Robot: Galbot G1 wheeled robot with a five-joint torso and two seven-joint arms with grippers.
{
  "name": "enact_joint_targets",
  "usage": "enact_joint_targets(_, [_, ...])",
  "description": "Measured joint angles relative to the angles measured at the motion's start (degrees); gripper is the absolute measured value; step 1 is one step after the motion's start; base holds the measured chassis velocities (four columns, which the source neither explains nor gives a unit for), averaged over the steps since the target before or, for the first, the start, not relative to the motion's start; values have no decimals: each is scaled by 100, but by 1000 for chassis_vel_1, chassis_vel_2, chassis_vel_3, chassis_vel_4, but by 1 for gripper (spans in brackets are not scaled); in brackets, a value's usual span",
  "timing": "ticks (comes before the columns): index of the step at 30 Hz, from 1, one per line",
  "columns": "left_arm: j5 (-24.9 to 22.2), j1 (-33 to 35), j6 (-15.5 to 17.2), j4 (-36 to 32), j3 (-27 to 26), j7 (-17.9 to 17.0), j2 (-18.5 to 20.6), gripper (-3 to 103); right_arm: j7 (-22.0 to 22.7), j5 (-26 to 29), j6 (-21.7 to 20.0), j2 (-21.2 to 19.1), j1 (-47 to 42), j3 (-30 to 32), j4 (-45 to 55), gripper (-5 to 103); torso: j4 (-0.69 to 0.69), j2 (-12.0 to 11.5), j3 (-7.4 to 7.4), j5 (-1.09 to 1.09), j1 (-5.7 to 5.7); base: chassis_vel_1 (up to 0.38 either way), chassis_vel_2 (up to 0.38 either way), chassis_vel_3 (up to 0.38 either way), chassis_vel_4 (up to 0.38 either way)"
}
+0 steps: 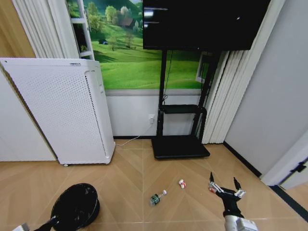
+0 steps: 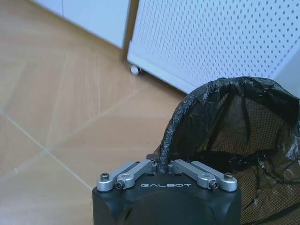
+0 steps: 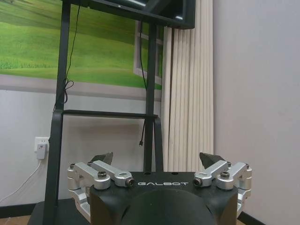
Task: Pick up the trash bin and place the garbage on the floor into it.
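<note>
- Gripping the trash bin (image 1: 75,206) by its near rim, your left gripper (image 2: 165,168) has both jaws pinched tight on the liner-wrapped edge; bin sits low at near left, in front of the white perforated appliance (image 1: 62,108).
- L wrist view: bin's black bag (image 2: 243,136) bunches over the rim, mesh wall visible inside; one appliance caster (image 2: 135,70) shows on the floor behind.
- Your right gripper (image 1: 224,186) hangs at near right w/ fingers spread wide, nothing between them.
- Garbage on the wood floor (image 1: 134,168), 3 pcs: green-and-white bottle (image 1: 156,197) near centre; red-and-white wrapper (image 1: 182,183) just right of it and a bit farther; second red piece (image 1: 211,189) touching or just beside the R gripper's left fingertip, can't tell which.
- All 3 pcs lie well apart from the bin, to its right.
- R wrist view faces the black TV stand (image 3: 61,140) and the far wall.
</note>
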Motion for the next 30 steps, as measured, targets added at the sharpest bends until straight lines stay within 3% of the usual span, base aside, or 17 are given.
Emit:
enact_joint_targets(4, [525, -13, -275, 34, -124, 73, -18, 2, 13, 22, -46, -55, 27, -12, -36, 100, 1, 0, 0, 0, 0, 0, 0, 0, 0])
enact_joint_targets(7, [1550, 17, -697, -188, -321, 238, -163, 2, 18, -102, -143, -226, 90, -51, -248, 100, 1, 0, 0, 2, 0, 0, 0, 0, 0])
enact_joint_targets(10, [1703, 52, -761, -383, -317, 240, -257, 2, 20, -182, -238, -346, 143, -77, -411, 100, 0, 0, 0, 0, 0, 0, 0, 0, 0])
enact_joint_targets(19, [1561, 261, -813, -799, -450, 248, -322, 2, 0, -353, -510, -816, 499, -117, -844, 100, 1, 0, 0, 2, 0, 0, 0, 0, 0])
enact_joint_targets(30, [1208, 582, -904, -1031, -583, 377, -564, 2, -185, -517, -562, -801, 547, -260, -886, 100, 1, 0, 0, 1, 0, 0, 0, 0, 0])
